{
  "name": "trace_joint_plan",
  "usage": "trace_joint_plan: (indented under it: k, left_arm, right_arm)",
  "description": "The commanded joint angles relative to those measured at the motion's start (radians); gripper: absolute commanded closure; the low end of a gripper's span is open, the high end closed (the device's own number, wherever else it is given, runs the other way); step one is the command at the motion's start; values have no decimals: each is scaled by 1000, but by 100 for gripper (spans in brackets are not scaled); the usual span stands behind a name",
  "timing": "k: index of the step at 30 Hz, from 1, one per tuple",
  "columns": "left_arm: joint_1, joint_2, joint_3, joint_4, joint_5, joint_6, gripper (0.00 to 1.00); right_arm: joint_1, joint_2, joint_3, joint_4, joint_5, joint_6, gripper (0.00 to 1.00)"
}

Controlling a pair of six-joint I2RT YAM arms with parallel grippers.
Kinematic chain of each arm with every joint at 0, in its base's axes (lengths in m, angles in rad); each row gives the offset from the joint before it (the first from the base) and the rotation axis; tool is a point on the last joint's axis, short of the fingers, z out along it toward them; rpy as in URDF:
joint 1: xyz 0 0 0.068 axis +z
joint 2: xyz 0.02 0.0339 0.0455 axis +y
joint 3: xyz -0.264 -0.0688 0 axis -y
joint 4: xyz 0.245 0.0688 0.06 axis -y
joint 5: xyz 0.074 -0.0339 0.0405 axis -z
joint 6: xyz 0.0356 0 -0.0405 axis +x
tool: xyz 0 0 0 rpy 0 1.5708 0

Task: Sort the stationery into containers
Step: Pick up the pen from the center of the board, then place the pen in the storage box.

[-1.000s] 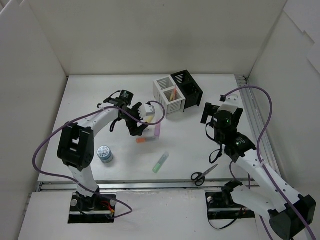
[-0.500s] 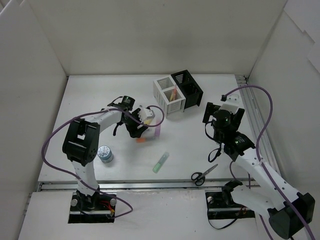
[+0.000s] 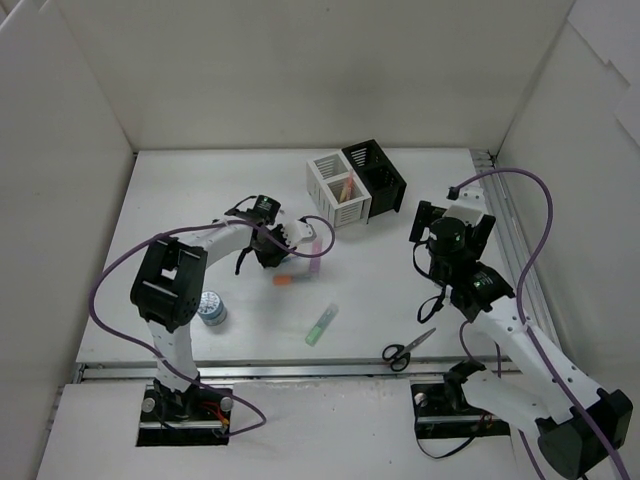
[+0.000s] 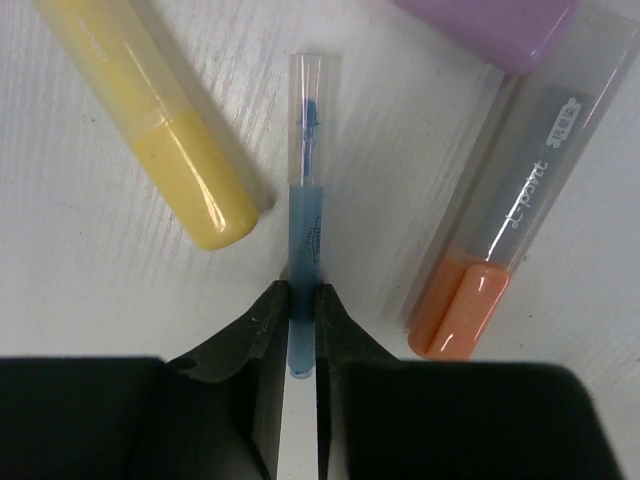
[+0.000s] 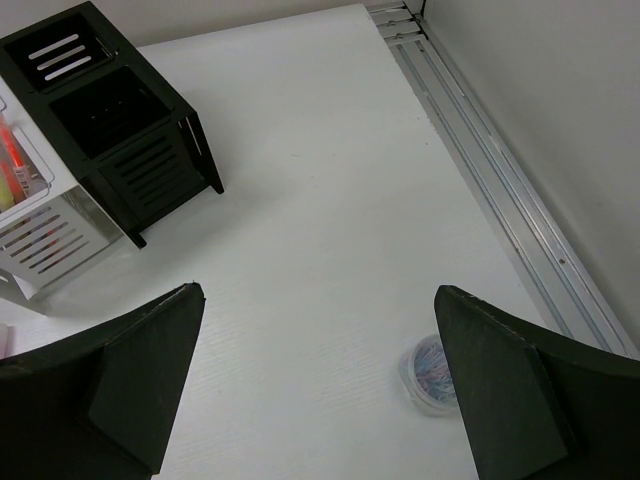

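Note:
In the left wrist view my left gripper [image 4: 303,292] is shut on the end of a thin blue pen [image 4: 306,215] with a clear cap, lying on the table. A yellow marker [image 4: 165,140] lies to its left, an orange marker [image 4: 500,270] to its right, and a purple one [image 4: 495,25] at the top. From above, the left gripper [image 3: 274,251] is low beside the orange marker [image 3: 286,281] and purple marker [image 3: 315,262]. The white container [image 3: 338,192] holds markers; the black container [image 3: 376,176] adjoins it. My right gripper [image 5: 318,292] hangs open, holding nothing.
A green marker [image 3: 321,325] and black-handled scissors [image 3: 408,348] lie near the front edge. The blue-dotted jar [image 3: 209,309] stands by the left arm. A small clear round box of coloured bits [image 5: 432,372] sits under the right gripper. A metal rail [image 5: 500,190] runs along the right side.
The left gripper's jaws have closed onto the thin blue pen, and its wrist has dropped lower over the markers. The right arm has barely shifted.

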Motion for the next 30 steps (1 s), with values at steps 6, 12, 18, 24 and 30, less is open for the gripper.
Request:
trace_joint_plan:
  k: [6, 12, 18, 24, 30]
  left_arm:
    - [-18, -51, -46, 0, 10, 97, 100]
    - [-18, -117, -35, -36, 67, 120, 100]
    - [-8, -247, -5, -27, 67, 85, 100]
    - [1, -331, 69, 6, 137, 5, 100]
    - [12, -387, 126, 257, 208, -222, 100]
  right_arm:
    - [-5, -30, 45, 6, 82, -11, 2]
    - [-5, -50, 44, 3, 33, -17, 2]
    - [-2, -40, 74, -8, -91, -20, 2]
    - [3, -49, 71, -2, -278, -8, 2]
    - [21, -55, 47, 88, -370, -5, 2]
